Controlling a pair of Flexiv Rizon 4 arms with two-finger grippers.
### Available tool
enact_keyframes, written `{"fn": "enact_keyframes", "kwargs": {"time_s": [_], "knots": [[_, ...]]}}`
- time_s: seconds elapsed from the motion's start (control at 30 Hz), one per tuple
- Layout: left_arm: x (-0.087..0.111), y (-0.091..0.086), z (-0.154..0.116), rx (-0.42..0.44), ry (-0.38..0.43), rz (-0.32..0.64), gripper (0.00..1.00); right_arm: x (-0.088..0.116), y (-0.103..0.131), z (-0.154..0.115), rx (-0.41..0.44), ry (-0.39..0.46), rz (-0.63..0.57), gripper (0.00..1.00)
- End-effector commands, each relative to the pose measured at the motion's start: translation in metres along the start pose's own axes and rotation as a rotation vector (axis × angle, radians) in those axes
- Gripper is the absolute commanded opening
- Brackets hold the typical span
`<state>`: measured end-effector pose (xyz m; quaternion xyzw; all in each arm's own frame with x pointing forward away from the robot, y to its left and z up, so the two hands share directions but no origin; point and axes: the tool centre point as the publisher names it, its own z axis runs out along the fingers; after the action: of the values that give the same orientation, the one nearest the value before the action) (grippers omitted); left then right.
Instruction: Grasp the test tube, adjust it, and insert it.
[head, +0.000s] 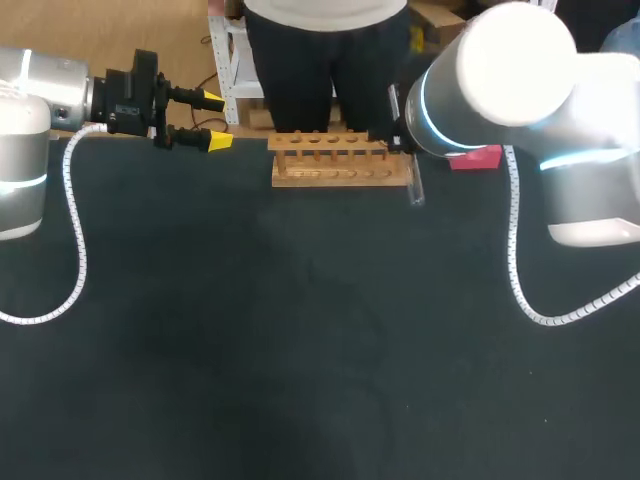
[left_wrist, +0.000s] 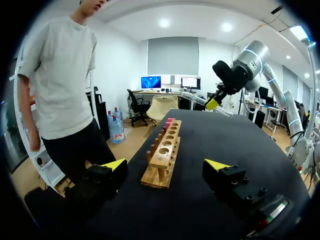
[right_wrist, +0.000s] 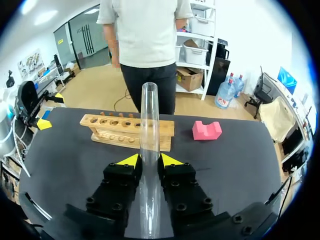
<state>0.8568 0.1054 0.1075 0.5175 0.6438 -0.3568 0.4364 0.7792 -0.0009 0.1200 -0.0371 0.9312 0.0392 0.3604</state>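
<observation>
A clear glass test tube (right_wrist: 149, 145) is clamped between the two yellow-tipped fingers of my right gripper (right_wrist: 149, 160), which is shut on it; the tube points out ahead toward the wooden rack (right_wrist: 128, 132). In the head view the tube's end (head: 416, 190) sticks out below my right arm, just off the right end of the rack (head: 340, 165). From the left wrist view the right gripper (left_wrist: 212, 104) hangs above the rack's far end (left_wrist: 165, 152). My left gripper (head: 213, 120) stands open at the table's far left, left of the rack, with nothing between its fingers.
A pink block (right_wrist: 207, 131) lies on the dark table right of the rack, also seen in the head view as a red block (head: 478, 159) behind my right arm. A person stands just beyond the table's far edge behind the rack.
</observation>
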Motion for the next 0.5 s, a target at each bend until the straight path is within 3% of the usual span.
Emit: {"fn": "enact_keyframes", "kwargs": {"time_s": [0.03,0.5], "knots": [[0.001,0.001,0.0,0.001,-0.001,0.001,1.0,-0.002,0.011,0.009,0.027,-0.006,0.008,0.0],[0.001,0.001,0.0,0.001,-0.001,0.001,1.0,-0.007,0.039,0.053,0.004,0.024,0.004,0.0]]}}
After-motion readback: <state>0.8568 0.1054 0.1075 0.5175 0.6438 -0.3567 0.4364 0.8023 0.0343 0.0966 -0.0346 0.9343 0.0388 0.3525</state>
